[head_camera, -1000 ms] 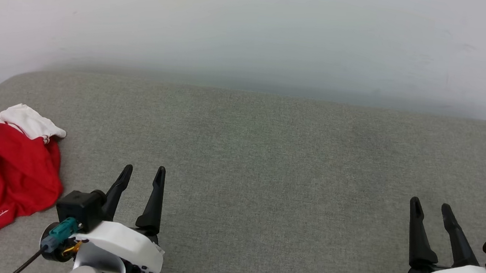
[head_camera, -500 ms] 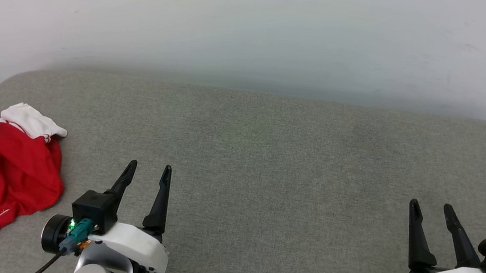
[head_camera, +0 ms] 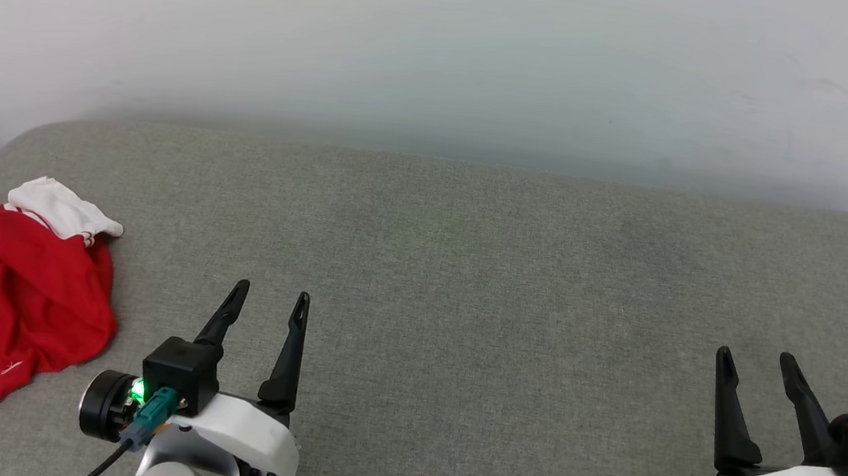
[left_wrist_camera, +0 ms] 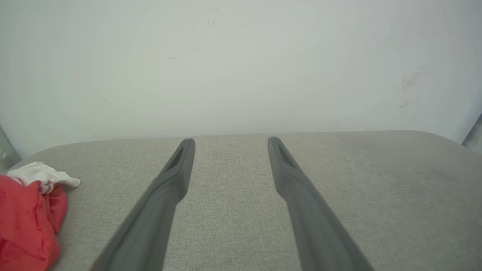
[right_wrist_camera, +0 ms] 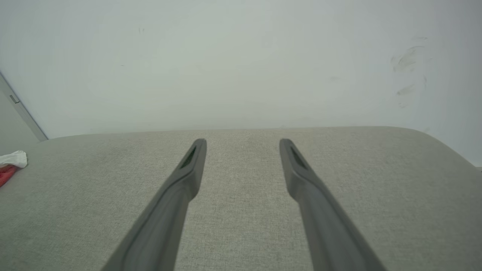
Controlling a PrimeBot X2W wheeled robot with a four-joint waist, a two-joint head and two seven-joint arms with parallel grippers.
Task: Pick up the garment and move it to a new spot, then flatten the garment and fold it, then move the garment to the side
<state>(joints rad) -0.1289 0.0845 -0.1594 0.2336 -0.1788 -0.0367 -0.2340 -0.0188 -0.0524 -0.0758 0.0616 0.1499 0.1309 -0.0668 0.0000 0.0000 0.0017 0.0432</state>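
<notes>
Here is the garment point(head_camera: 3, 308), a crumpled red heap at the far left edge of the grey cushioned surface point(head_camera: 508, 281), with one white sleeve point(head_camera: 63, 210) poking out on its far side. It is bunched, not spread, so nothing is flattened or folded yet, and the job looks to be at its very start.

The left gripper point(head_camera: 273, 292) hovers near the front edge, just right of the heap and not touching it. Its two dark fingers are spread wide with nothing between them. I'd say that suits a first grab at the cloth, since it is the closer arm. The right gripper point(head_camera: 756, 357) sits well apart at the near right, jaws equally wide and empty. The broad bare middle of the surface lies between the two, a sensible place to lay the jersey out.
</notes>
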